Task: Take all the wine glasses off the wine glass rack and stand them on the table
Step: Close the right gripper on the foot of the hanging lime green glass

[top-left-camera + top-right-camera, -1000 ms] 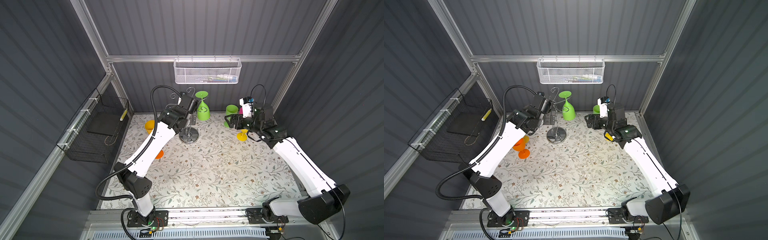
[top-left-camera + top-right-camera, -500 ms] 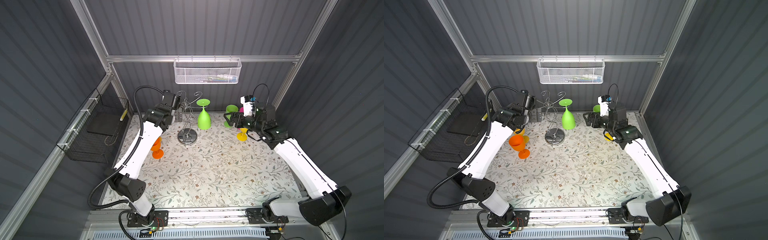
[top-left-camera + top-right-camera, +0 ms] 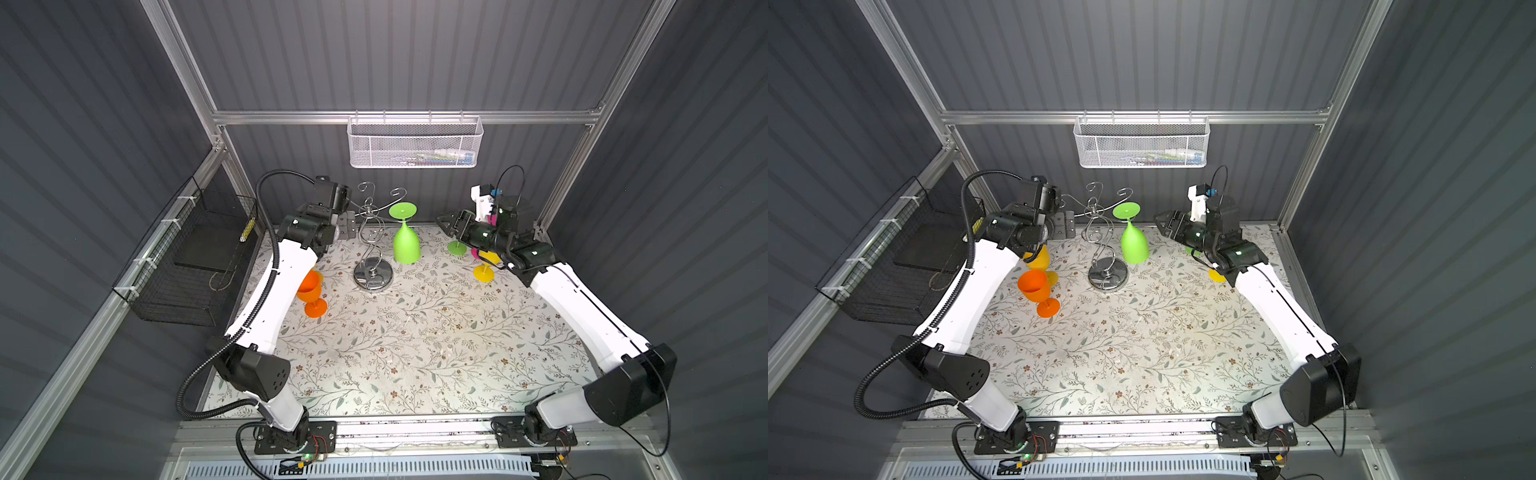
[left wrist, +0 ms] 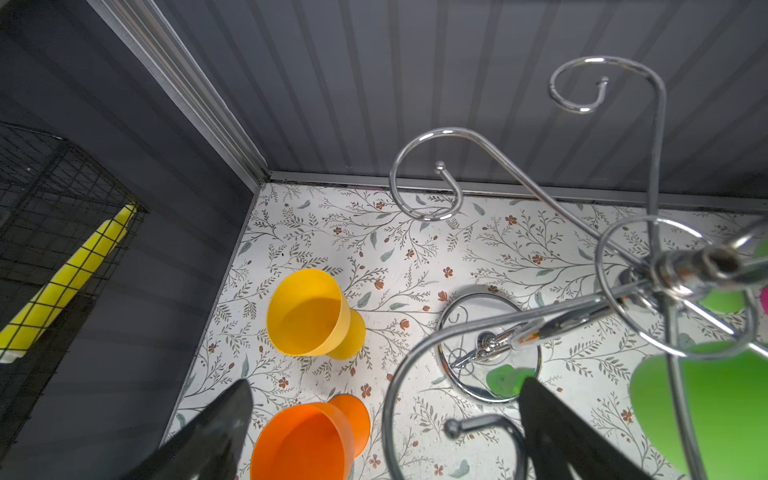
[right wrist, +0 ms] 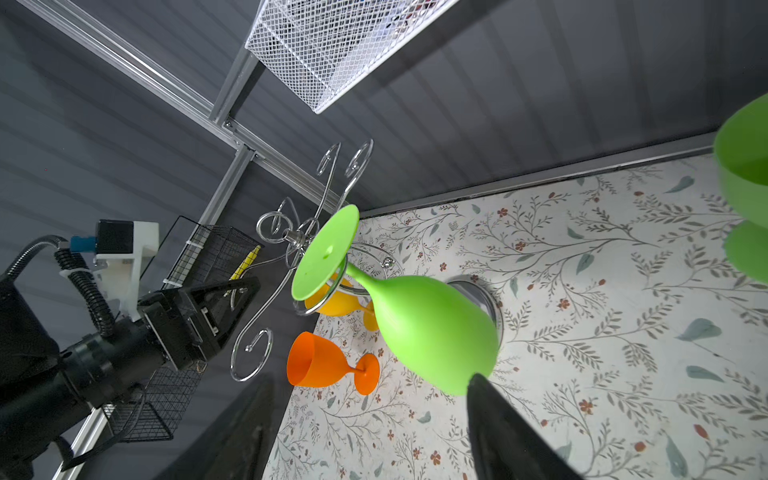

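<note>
grn wine glass [image 3: 406,247], upside-dn, chrome rack [image 3: 372,277]

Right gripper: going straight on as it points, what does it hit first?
Probably the bowl of the lime-green plastic wine glass hanging upside down from the chrome wire rack, straight ahead of the right gripper; depth unclear.

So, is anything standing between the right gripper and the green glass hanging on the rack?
Nothing visible. In both top views the gap between the open right gripper and the green wine glass is free; the stem of the wine glass rack stands beyond the glass, toward the left gripper.
</note>
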### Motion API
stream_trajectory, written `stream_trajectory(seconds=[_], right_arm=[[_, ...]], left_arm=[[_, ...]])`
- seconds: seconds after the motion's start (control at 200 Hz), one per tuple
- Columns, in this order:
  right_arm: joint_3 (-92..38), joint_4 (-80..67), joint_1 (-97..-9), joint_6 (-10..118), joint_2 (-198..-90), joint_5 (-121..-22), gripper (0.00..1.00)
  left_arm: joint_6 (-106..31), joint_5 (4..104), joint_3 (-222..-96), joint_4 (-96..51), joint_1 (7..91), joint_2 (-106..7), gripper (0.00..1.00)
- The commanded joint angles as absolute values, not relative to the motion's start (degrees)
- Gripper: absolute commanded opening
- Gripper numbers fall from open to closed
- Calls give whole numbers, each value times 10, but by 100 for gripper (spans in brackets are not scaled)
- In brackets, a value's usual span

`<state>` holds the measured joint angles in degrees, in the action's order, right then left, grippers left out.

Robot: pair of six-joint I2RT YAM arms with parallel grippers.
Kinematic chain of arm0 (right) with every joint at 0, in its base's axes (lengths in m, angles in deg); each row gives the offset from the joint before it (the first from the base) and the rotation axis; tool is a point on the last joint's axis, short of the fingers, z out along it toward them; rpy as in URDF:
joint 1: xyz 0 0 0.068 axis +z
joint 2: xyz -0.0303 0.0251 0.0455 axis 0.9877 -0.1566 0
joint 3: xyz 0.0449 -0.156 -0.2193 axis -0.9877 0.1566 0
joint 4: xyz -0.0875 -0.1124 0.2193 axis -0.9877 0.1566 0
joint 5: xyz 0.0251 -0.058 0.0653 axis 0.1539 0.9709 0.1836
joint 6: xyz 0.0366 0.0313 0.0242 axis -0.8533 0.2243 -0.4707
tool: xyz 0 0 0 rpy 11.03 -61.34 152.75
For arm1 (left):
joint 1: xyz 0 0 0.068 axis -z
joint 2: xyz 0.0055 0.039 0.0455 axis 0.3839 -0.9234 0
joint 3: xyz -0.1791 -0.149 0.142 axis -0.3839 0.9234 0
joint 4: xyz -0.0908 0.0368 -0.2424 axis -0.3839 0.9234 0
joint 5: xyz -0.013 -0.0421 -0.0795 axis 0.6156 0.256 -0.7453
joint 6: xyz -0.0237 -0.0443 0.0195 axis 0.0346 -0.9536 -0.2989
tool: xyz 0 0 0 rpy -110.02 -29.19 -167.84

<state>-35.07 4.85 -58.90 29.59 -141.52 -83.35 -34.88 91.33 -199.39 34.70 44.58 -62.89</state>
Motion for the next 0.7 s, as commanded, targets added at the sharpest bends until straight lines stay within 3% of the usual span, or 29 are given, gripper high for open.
stream_trajectory(seconds=[0.0,0.245,0.695], right_arm=[[-387,11,-587,214,-1438,-859,69],[-428,-40,-582,111,-1504,-897,59],[-472,-33,-569,99,-1563,-884,44]], left_arm=[[-340,892,-1994,331,435,-625,100],[-328,843,-1974,304,434,-602,100],[-291,697,-1889,230,435,-532,100]])
